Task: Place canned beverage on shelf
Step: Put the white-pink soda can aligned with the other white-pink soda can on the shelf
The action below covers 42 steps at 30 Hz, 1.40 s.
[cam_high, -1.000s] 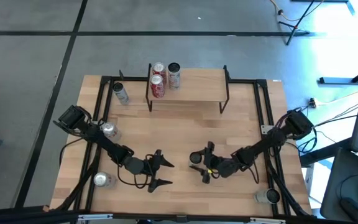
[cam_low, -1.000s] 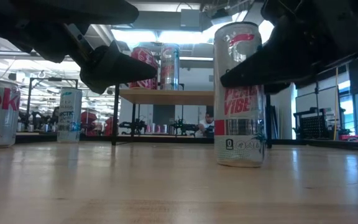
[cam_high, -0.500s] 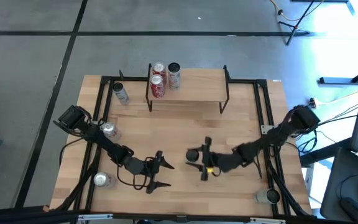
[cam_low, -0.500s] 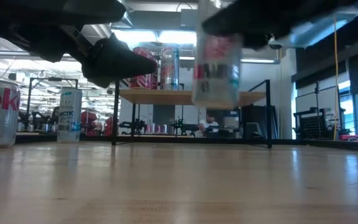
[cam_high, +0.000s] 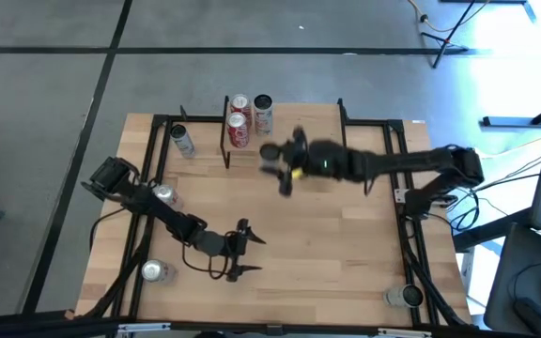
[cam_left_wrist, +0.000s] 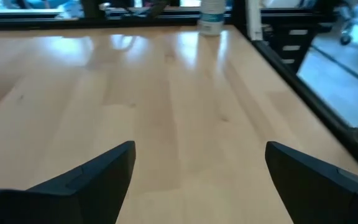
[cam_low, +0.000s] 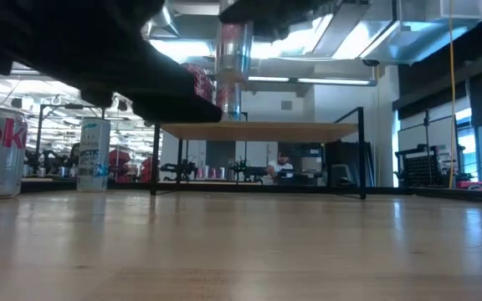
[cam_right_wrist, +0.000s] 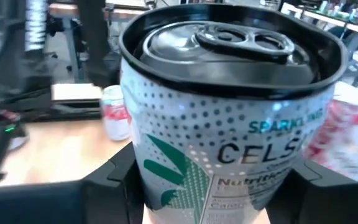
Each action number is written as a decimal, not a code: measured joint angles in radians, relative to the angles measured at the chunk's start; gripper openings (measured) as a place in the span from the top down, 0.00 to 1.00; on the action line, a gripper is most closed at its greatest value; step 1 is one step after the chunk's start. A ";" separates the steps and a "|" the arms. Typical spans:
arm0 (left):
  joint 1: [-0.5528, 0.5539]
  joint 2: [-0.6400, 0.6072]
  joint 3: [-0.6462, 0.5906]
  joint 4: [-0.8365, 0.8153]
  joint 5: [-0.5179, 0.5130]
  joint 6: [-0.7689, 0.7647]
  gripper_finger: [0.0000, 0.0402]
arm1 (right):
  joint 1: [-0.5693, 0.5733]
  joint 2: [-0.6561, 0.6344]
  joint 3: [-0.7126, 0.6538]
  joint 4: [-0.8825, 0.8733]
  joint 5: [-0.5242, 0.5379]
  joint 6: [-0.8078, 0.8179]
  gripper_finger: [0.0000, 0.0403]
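Note:
My right gripper [cam_high: 280, 161] is shut on a silver Celsius can [cam_high: 270, 152], held over the front edge of the shelf [cam_high: 303, 127], a low rack with a light plank top on a thin black frame. In the low view the can [cam_low: 233, 58] hangs above the plank [cam_low: 258, 131]. Three cans [cam_high: 239, 117] stand at the shelf's left end. My left gripper [cam_high: 240, 253] is open and empty, low over the table's near middle. My right gripper pinches the can's side wall [cam_right_wrist: 135, 168] between its two fingers [cam_right_wrist: 104, 183], one on each side of the can's body, below the rim. The fingers come level from the table's right side. The can stays upright, its top up, lifted clear above the shelf plank.
A slim can [cam_high: 181, 141] stands on the table left of the shelf. More cans stand at the left edge [cam_high: 164, 195], the near left corner [cam_high: 153, 271] and the near right corner [cam_high: 404, 297]. A black frame [cam_high: 394, 178] runs along the table's sides. The shelf's middle and right part are bare.
My right gripper has lifted the can off the table's near middle and carried it up and toward the far edge, to the shelf's front. The can has stayed upright and is now above the plank.

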 joint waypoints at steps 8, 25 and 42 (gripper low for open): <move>0.038 0.000 0.000 -0.011 -0.004 0.003 0.12 | -0.192 0.040 0.008 0.060 -0.139 0.024 0.47; 0.041 0.000 0.000 -0.010 0.001 -0.031 0.12 | -0.266 0.181 0.007 0.181 -0.163 0.016 0.47; 0.043 0.000 0.000 -0.012 0.006 -0.032 0.12 | -0.264 0.186 0.008 0.203 -0.108 -0.006 0.02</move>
